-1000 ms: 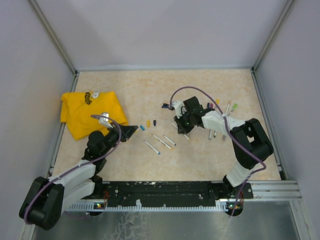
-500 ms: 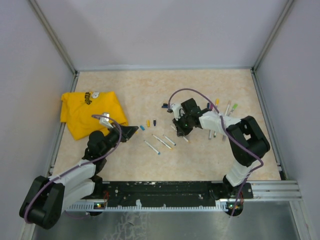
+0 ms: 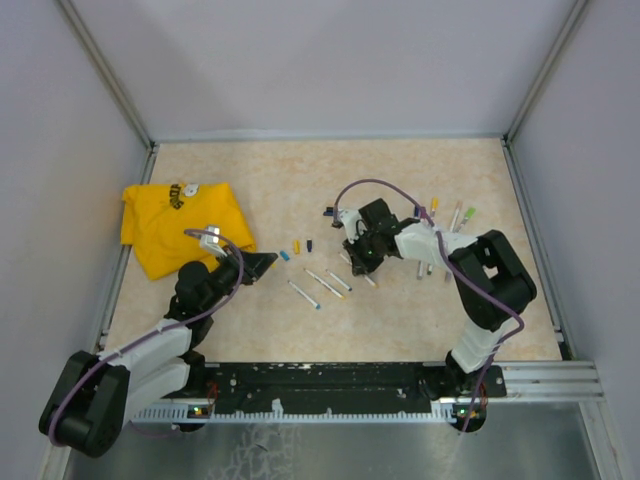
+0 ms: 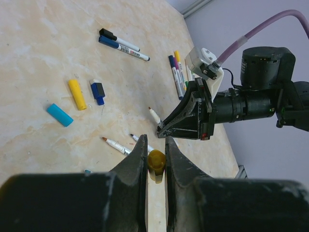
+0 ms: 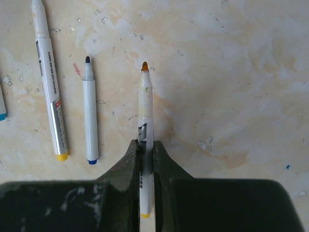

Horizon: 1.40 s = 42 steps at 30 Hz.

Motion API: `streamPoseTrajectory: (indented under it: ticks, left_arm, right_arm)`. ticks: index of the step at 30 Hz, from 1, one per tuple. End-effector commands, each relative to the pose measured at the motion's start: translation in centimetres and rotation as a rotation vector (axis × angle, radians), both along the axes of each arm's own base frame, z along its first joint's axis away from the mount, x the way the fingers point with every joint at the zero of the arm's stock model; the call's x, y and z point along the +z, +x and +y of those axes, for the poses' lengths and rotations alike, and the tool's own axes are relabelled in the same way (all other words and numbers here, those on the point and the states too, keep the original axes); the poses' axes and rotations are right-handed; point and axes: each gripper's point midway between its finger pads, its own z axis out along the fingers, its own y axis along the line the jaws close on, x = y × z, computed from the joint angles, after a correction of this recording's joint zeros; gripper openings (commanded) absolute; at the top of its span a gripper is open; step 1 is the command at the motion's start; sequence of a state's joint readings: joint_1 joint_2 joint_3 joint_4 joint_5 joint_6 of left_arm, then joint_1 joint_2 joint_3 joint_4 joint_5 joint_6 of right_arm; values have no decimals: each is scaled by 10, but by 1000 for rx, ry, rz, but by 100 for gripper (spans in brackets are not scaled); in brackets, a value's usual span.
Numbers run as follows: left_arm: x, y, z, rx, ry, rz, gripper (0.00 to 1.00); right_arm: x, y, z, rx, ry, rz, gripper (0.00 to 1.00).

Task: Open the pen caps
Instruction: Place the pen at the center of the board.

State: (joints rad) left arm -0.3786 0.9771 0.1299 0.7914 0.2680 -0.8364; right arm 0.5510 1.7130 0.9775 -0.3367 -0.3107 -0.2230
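Observation:
In the left wrist view my left gripper (image 4: 155, 155) is shut on a small yellow pen cap (image 4: 156, 162), held well above the table. Loose pen caps lie ahead of it: yellow (image 4: 77, 94), dark blue (image 4: 97, 92) and light blue (image 4: 60, 115). My right gripper (image 5: 146, 145) is shut on a whitish uncapped pen (image 5: 146, 111) with an orange tip and a yellow end, low over the table. From above, the left gripper (image 3: 268, 262) sits left of the caps (image 3: 296, 246) and the right gripper (image 3: 358, 260) to their right.
Uncapped pens (image 3: 323, 283) lie between the two arms. Two more (image 5: 90, 116) lie left of the held pen. Capped pens (image 3: 445, 225) are grouped at the right, and two (image 4: 123, 43) lie further back. A yellow cloth (image 3: 180, 225) lies at the left.
My right gripper has shifted slightly left and nearer with the pen still in it. The left arm has not moved.

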Motion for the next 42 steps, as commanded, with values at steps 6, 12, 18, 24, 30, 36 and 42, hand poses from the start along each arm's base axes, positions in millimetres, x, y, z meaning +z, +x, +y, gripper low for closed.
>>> streamPoseTrajectory:
  ticks: [6,12,18,24,30,36,42]
  left_arm:
    - [-2,-4,-2,-21,-7,4,0]
    - [-2,-4,-2,-23,-8,4,0]
    - [-1,-5,-3,-33,-13,8,0]
    - [0,-7,-7,-56,-19,14,0]
    - [0,-6,-12,-82,-16,29,0]
    - [-5,-4,-21,-107,0,65,0]
    - [-7,-3,-32,-112,40,70,0]
  right_arm:
    - [8,16,13,-15,-12,-61,2]
    - [9,18,9,-24,-37,-72,9]
    - [15,19,10,-17,-32,-78,19]
    - [24,19,9,-13,-25,-99,30]
    - [35,22,8,-15,-18,-133,34]
    - [61,25,8,-10,12,-206,40]
    - [79,22,7,17,38,-254,43]
